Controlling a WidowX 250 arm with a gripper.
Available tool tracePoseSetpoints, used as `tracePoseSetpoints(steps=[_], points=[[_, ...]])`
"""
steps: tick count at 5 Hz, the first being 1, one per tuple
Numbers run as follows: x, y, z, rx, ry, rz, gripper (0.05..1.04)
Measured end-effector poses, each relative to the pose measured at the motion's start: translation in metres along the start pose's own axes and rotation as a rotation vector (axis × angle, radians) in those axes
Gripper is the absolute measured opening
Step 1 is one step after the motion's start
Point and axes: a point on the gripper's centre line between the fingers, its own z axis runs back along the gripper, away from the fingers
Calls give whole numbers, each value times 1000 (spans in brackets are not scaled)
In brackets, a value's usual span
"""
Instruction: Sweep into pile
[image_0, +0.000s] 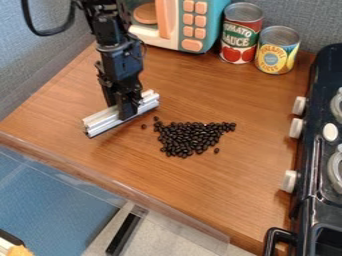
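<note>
On the wooden counter (227, 190), the fingers of my gripper (125, 112) pinch the metal bar (100, 121), dark beans (190, 137) beside them toward the stove (318, 120), where too quick a push could scatter strays

A toy kitchen on a wood-look table (227, 100): a teal microwave (212, 30) with chunky peach buttons (194, 33) (clearly a plaything), two cans (242, 32) beside it, and a black stove (308, 162) with white knobs (288, 181). The wider room's type is unclear.

Grey fabric walls, wooden counter (220, 200)
</note>
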Motion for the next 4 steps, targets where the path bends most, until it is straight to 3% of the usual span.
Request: tracePoseSetpoints(steps=[2,3,4], points=[[-1,15,2,24,-45,102,367],[1,21,2,63,-64,111,367],[1,24,-3,68,-60,116,367]])
